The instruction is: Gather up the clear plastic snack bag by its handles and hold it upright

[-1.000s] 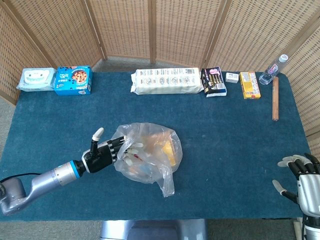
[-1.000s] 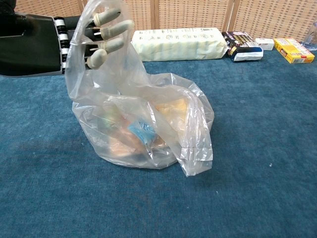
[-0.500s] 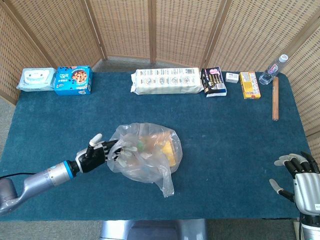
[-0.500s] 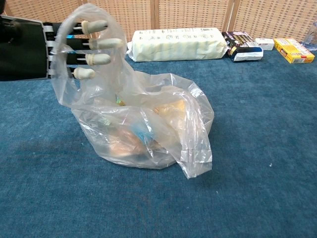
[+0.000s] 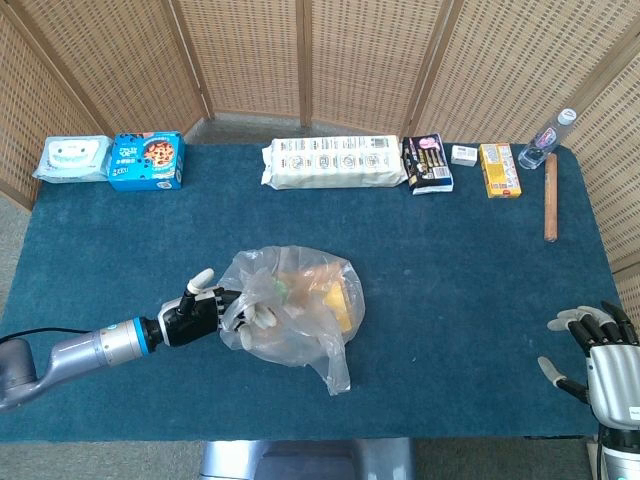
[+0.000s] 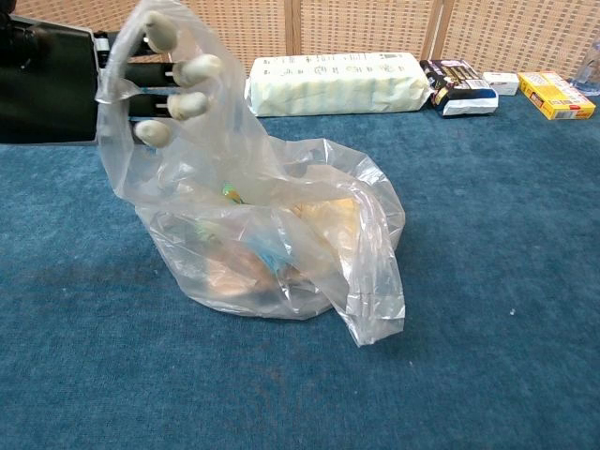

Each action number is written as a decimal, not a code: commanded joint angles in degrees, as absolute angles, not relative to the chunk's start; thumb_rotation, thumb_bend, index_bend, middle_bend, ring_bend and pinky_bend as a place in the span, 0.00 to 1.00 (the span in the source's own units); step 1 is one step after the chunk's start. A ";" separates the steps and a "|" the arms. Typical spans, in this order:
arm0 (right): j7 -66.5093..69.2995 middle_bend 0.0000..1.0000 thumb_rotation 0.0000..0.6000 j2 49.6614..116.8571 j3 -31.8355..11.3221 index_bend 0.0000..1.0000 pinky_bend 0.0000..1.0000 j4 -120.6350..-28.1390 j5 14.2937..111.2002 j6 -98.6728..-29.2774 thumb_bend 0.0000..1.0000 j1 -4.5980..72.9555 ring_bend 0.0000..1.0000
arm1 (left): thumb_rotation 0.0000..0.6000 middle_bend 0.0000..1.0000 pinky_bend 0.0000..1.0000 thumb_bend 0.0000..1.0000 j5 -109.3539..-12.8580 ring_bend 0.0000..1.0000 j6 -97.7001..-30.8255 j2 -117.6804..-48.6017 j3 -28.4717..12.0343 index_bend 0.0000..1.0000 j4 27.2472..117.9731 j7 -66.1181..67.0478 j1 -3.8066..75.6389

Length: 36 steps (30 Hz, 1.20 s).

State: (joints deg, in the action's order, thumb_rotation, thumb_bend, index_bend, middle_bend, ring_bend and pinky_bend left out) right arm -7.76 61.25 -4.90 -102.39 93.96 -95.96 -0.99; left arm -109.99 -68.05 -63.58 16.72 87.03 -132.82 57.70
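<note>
We see the left hand [image 6: 141,84] threaded through one handle loop [image 6: 127,141] of the clear snack bag [image 5: 295,310], fingers [image 6: 192,67] spread inside the plastic. It hooks the loop and isn't clenched on it. The bag sits on the blue counter [image 5: 450,270] near the middle, slumped, snacks pooled at the bottom. The other handle [image 6: 375,300] droops down the bag's front right side, touching the counter, ungathered. The right hand [image 5: 605,345] hovers over the counter's near right edge, fingers apart, holding nothing, well apart from the bag.

Risks, as we judge them: with only one handle hooked, lifting would likely tip the bag toward the loose side and spill snacks out the open mouth. The fingers aren't closed, so the thin film could slide off the fingertips if the arm pulls up or back. The plastic may also stretch or bunch, hiding the second handle.

Versus half a second ago: in the head view the left hand sits slightly further right and lower, pushed deeper into the loop. In the chest view the fingers are now curled more and angled upward where they lay level before. The loose handle sags a touch lower. The right hand is unchanged.
</note>
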 commanded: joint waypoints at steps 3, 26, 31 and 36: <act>-7.70 0.37 1.00 61.39 -4.95 0.41 0.14 -102.21 94.00 -95.83 0.20 -0.83 0.27 | 0.00 0.49 0.57 0.08 -109.02 0.43 -71.64 -63.62 17.24 0.59 85.89 -137.88 57.36; -7.53 0.37 1.00 61.74 -5.00 0.41 0.14 -101.88 93.53 -95.44 0.20 -0.50 0.27 | 0.00 0.64 0.67 0.21 -98.51 0.57 -81.86 -65.98 10.05 0.63 86.22 -152.63 49.00; -7.36 0.37 1.00 61.50 -5.10 0.41 0.14 -101.93 93.46 -95.07 0.20 -0.21 0.27 | 0.28 0.66 0.72 0.24 -99.67 0.64 -84.22 -65.97 8.52 0.64 87.03 -152.15 48.00; -7.15 0.37 1.00 61.49 -5.23 0.41 0.14 -101.90 93.24 -94.65 0.20 0.10 0.27 | 0.29 0.68 0.80 0.25 -97.87 0.66 -85.24 -65.77 6.70 0.64 90.13 -152.29 46.86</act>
